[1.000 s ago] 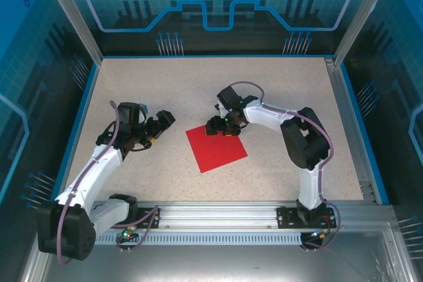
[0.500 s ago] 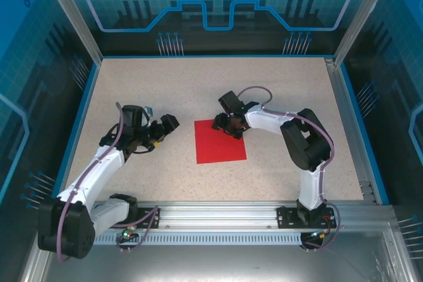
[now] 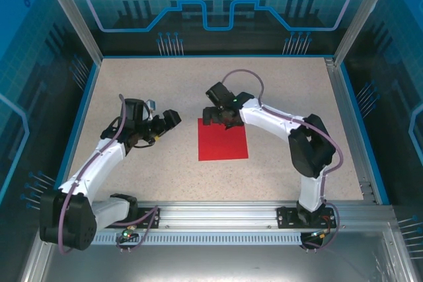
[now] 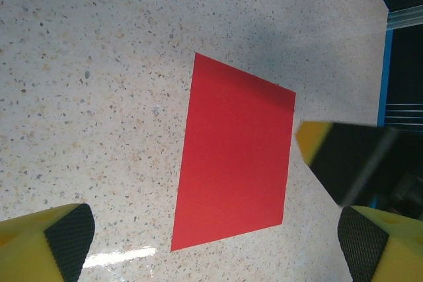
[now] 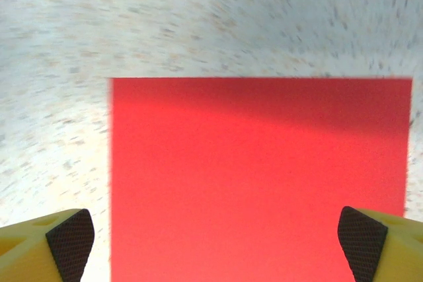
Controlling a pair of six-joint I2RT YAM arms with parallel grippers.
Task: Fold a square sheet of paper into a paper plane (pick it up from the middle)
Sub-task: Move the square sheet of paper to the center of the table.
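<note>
The square sheet of paper [image 3: 223, 141] is bright red and lies flat on the speckled table, its edges square to the table's. My right gripper [image 3: 219, 118] hovers over the sheet's far edge, jaws wide open and empty. In the right wrist view the sheet [image 5: 258, 176] spreads between and beyond the two fingertips [image 5: 69, 239], with the gripper [image 5: 216, 242] above it. My left gripper [image 3: 170, 121] stands open a little to the left of the sheet. The left wrist view has the sheet [image 4: 234, 163] ahead of the open gripper [image 4: 217, 246] and a blurred right finger [image 4: 347, 160] at its far side.
The speckled table [image 3: 165, 84] is bounded by a blue rim [image 3: 82, 117] at left, right and back. A metal rail [image 3: 218, 212] carrying both arm bases runs along the near edge. Slanted frame posts [image 3: 69, 11] rise at the back corners.
The sheet has turned from a skewed lie to square with the table. My right gripper has shifted slightly toward the back and opened wide. The left gripper has crept toward the sheet.
</note>
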